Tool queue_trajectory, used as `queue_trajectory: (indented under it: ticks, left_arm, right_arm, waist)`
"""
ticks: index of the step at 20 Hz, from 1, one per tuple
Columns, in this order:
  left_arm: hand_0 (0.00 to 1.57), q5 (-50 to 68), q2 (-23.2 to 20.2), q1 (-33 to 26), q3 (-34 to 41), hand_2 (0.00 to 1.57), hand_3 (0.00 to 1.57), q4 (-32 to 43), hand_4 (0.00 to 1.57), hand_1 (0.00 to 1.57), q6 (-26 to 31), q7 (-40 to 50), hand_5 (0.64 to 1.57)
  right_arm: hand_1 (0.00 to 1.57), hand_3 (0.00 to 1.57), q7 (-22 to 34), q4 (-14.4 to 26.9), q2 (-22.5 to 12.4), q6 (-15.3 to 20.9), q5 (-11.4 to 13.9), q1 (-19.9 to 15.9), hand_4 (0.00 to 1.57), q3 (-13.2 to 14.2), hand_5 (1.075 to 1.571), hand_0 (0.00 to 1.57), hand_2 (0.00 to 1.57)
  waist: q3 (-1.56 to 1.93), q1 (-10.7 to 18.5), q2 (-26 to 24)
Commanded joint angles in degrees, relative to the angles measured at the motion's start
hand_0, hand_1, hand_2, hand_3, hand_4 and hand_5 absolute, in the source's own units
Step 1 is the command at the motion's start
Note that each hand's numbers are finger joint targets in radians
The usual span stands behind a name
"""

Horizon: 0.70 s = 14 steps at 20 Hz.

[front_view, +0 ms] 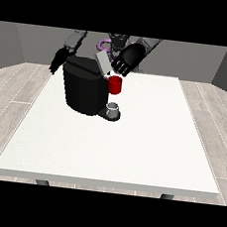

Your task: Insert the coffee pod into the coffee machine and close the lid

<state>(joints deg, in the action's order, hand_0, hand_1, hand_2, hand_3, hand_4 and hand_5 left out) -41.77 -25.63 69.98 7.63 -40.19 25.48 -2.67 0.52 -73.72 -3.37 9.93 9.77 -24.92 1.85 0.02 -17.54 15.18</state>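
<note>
White surface (131, 147): a large square top on dark legs, seen from across it, with the robot small at the far edge.
Black machine (83, 89): a coffee machine, a rounded block, stands on the surface towards the far side and to the view's left of centre.
Grey lid (103, 63): a flat flap at the machine's top, tilted up and open, leaning towards the view's left.
Red part (115, 85): a small red cylinder at the machine's front, under the raised lid and above the cup; whether this is the coffee pod or the holder that takes it, I cannot tell.
Cup (113, 108): 1 small grey cup stands on the dark round base at the machine's foot, straight below the red part.
Hand at the view's right (127, 60): black, above the machine's top, just beside the upper end of the lid and over the red part; its fingers are curled downward, and whether they pinch anything cannot be told.
Hand at the view's left (58, 62): black, behind the machine's far left corner, hanging low near the surface edge; how its fingers lie cannot be told.
Arms: 2 grey arms reach from the robot's body towards the machine.
Floor (13, 89): pale wood planks around the surface.
</note>
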Motion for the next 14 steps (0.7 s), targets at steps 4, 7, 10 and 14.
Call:
queue_trajectory:
  ticks: [4,7,10,14]
  left_arm:
    - [1.25,-0.60,0.24,0.64,-0.63,1.29,1.24,0.71,0.45,1.25,-0.01,-1.76,1.571]
    - [1.25,-1.17,3.56,0.59,-1.36,1.29,1.22,0.51,0.43,1.25,-2.21,-0.03,1.571]
    - [1.20,-0.83,2.07,0.68,-0.53,1.25,1.21,1.69,0.44,1.20,-1.20,-0.40,1.571]
    - [1.20,-0.66,2.40,1.82,-0.27,1.25,1.20,1.97,0.42,1.20,-1.64,-1.08,1.571]
  right_arm:
    - [0.00,0.00,-0.28,1.34,-1.52,0.30,-0.61,-1.41,0.00,2.25,1.571,0.00,0.00]
    - [0.00,0.00,-0.19,2.61,-1.20,1.03,-0.43,-2.52,0.22,2.51,1.571,0.00,0.00]
    - [0.00,0.00,-4.56,2.42,-0.61,0.71,0.11,0.79,0.03,1.35,1.571,0.00,0.00]
    - [0.00,0.00,-3.33,2.32,-1.00,0.03,-0.14,-0.11,0.17,1.38,1.571,0.00,0.00]
  waist:
    - [0.00,1.40,1.70]
    - [0.00,2.05,1.63]
    - [0.01,0.90,2.43]
    - [0.01,0.71,2.67]
